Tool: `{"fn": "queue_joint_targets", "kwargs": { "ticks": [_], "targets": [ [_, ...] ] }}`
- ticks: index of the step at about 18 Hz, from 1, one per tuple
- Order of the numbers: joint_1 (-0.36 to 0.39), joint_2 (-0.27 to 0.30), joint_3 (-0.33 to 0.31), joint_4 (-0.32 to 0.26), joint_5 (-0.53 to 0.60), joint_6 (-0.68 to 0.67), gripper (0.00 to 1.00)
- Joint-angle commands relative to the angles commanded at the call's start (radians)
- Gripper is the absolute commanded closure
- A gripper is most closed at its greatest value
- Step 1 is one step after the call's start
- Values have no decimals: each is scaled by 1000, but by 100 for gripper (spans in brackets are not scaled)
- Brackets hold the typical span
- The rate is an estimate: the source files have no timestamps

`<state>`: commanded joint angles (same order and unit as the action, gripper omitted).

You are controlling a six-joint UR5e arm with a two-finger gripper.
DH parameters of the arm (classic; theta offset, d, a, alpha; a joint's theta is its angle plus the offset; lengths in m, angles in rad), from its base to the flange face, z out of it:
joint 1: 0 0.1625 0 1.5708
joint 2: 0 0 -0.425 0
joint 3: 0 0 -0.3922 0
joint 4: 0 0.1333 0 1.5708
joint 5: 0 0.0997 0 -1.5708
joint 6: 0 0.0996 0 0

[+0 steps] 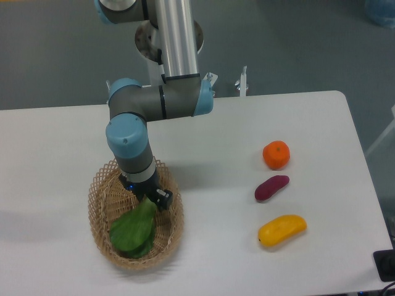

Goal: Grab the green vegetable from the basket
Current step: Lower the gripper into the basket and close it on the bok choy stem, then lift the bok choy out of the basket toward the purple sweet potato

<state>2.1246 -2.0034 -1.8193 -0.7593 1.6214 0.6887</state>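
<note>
- green vegetable (134,232): lies inside the basket (99,217) at the surface's (216,203) front left.
- gripper (148,200): lowered into the basket at the vegetable's pale stem end; fingers hidden, open or closed cannot be determined.
- right side: orange fruit (276,154), purple vegetable (271,187), yellow fruit (282,229).

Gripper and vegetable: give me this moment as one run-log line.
phase: grasp | gripper: down in basket, at vegetable stem end, jaw state unclear | vegetable: lying in basket, not lifted
</note>
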Motion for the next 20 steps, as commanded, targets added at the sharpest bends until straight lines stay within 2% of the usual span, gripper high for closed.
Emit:
{"fn": "queue_joint_targets", "kwargs": {
  "ticks": [8,15,20],
  "targets": [
    [0,8,3,0,6,5,59],
    [6,34,17,0,0,9,62],
    [37,98,17,-9,-28,49,62]
  ]
}}
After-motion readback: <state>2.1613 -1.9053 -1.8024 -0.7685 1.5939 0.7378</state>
